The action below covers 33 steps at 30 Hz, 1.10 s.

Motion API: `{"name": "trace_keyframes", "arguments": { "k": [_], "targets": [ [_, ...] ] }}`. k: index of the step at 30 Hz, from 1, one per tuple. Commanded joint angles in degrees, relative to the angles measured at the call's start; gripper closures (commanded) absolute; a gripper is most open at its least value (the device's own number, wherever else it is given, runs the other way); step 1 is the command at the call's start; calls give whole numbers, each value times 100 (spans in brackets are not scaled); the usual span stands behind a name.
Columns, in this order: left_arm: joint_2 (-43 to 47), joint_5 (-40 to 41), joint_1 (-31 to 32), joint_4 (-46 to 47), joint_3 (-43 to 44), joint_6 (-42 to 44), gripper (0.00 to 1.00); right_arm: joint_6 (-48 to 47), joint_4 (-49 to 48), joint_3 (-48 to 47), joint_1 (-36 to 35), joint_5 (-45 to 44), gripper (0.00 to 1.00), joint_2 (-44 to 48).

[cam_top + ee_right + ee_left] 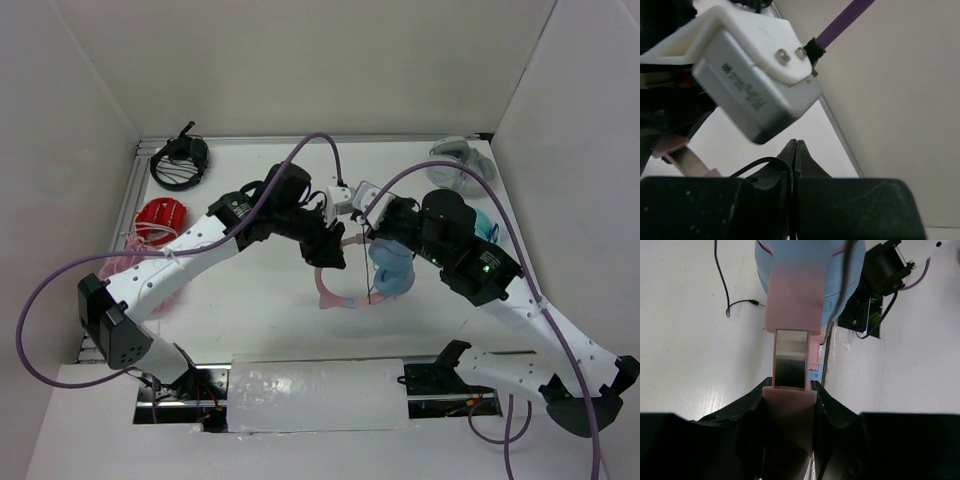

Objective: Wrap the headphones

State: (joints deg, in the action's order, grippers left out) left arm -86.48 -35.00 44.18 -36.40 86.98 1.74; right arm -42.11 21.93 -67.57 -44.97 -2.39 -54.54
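Note:
The headphones (392,268) are held up over the middle of the table, with the light blue ear cup (840,285) hanging below the pink headband (790,300). My left gripper (789,390) is shut on the headband just behind its metal slider (791,357). The thin dark cable (725,285) trails over the table and ends in a plug (757,302). Close on the right, my right gripper (796,145) is shut on a loop of that cable (760,162), right beside the left wrist's white camera box (755,85). In the top view the two grippers, left (338,250) and right (372,232), nearly touch.
Black headphones (180,163) lie at the back left, with a red object (160,218) and pink headphones (125,258) along the left edge. Grey-white headphones (455,165) sit at the back right. White walls close in three sides.

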Motion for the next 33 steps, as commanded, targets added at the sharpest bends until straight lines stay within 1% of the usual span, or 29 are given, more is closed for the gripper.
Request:
{"name": "trace_keyframes", "arguments": {
  "k": [1, 4, 5, 7, 10, 14, 16, 17, 18, 20, 23, 26, 28, 30, 31, 33],
  "targets": [
    [236, -375, 221, 195, -102, 336, 100, -43, -655, -178, 260, 529, 97, 119],
    [368, -638, 345, 239, -164, 450, 100, 1, -655, -142, 515, 915, 92, 163],
    [421, -683, 380, 248, -164, 485, 100, 1, -603, -142, 655, 1221, 90, 172],
    [447, -779, 450, 222, -155, 503, 100, 1, -550, -177, 761, 1486, 86, 155],
    [395, -701, 608, 134, -85, 520, 100, -34, -165, -326, 902, 2030, 85, 50],
    [246, -473, 855, 72, -15, 564, 100, -105, 136, -380, 981, 2515, 85, -144],
    [175, -280, 960, 37, 99, 573, 100, -52, 258, -380, 999, 2655, 92, -302],
    [166, -227, 1013, 37, 126, 573, 100, -8, 302, -423, 1008, 2674, 97, -416],
    [158, -191, 1031, 37, 187, 556, 100, 35, 381, -441, 1025, 2717, 100, -451],
    [166, -78, 1031, 54, 249, 495, 100, 106, 417, -459, 1025, 2910, 100, -478],
    [245, -111, 1040, 89, 372, 415, 100, 368, -81, -205, 1051, 2824, 100, -408],
    [333, -95, 1057, 186, 442, 354, 100, 510, -137, -133, 1096, 2989, 100, -495],
    [351, 54, 1075, 195, 513, 310, 100, 607, -6, -300, 1096, 3358, 100, -662],
    [351, 449, 1075, 204, 592, 240, 100, 747, 188, -458, 1070, 3726, 100, -768],
    [351, 511, 1075, 212, 609, 231, 100, 757, 215, -537, 1069, 4190, 100, -794],
    [316, 503, 1075, 195, 697, 213, 100, 922, 5, -503, 1061, 4501, 100, -769]
  ]
}}
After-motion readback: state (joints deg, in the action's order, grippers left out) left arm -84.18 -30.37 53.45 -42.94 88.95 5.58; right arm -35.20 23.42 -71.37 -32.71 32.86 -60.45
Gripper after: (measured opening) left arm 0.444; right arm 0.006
